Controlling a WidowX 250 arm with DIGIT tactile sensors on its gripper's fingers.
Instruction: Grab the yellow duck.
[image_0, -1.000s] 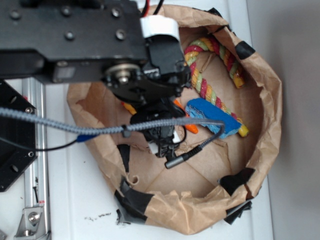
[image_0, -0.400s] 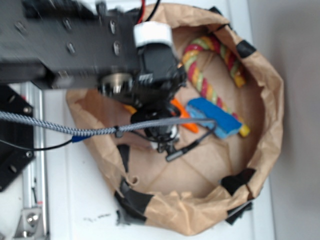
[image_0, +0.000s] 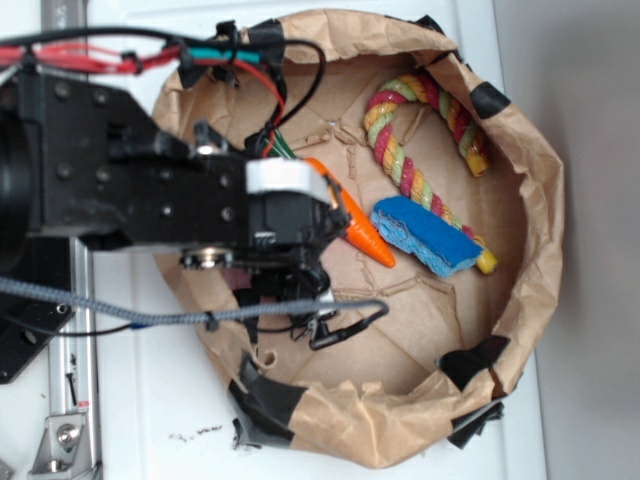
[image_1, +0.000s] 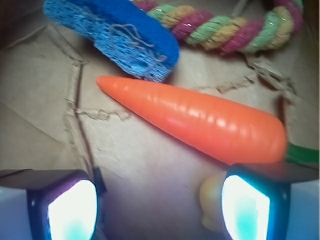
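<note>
In the wrist view a small part of the yellow duck (image_1: 212, 199) shows, a pale yellow lump on the brown paper. It sits just inside my right fingertip (image_1: 247, 207), below the thick end of the orange carrot (image_1: 200, 125). My gripper (image_1: 160, 202) is open and wide, with bare paper across most of the gap and the duck at its right side. From the exterior view the duck is hidden under the black arm, and my gripper (image_0: 290, 292) hangs low over the left part of the paper bowl (image_0: 540, 200).
A blue sponge (image_0: 425, 236) lies right of the carrot (image_0: 362, 228), and a yellow-red-green rope (image_0: 420, 140) curves behind both. The crumpled paper wall with black tape patches rings the area. A grey braided cable (image_0: 150, 315) crosses in front of the arm.
The arm has moved left and toward the bowl's left wall, uncovering most of the carrot. The sponge and rope have stayed in place.
</note>
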